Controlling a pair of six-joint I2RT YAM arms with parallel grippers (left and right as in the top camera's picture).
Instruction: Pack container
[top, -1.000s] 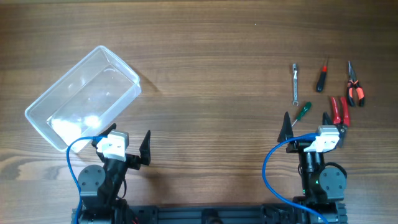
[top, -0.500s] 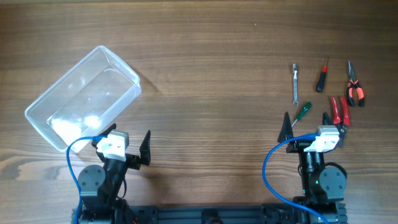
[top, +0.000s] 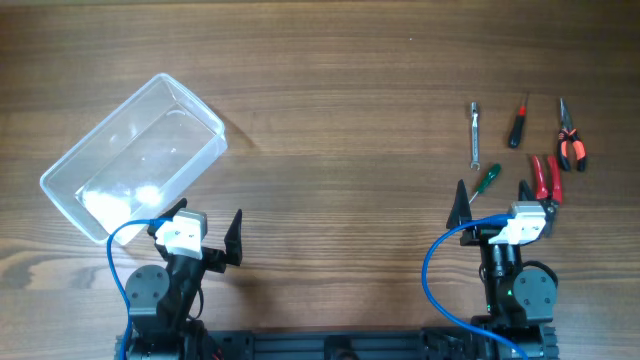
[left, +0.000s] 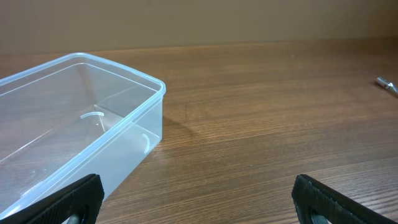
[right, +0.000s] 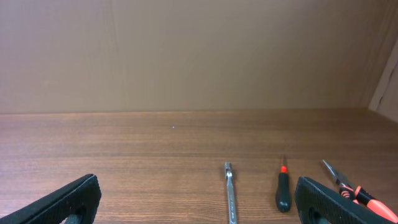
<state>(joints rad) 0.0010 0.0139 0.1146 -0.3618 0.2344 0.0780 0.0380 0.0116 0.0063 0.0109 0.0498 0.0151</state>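
Nothing has shifted in the last second; the clear container (top: 135, 158) sits askew at the wooden table's (top: 330, 120) left, just ahead of the left gripper (left: 199, 202); it and the right gripper (right: 199, 202) both gape wide, holding nothing; hand tools (top: 546, 177) lie before the right.

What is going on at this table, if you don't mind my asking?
The job is to pack the clear container, but nothing is being handled right now. The left pincer and right pincer are both open and hold nothing. The container lies on the table at the left, apparently empty. At the right lie a wrench, a black-handled screwdriver, a green-handled screwdriver, red pliers and orange pliers.
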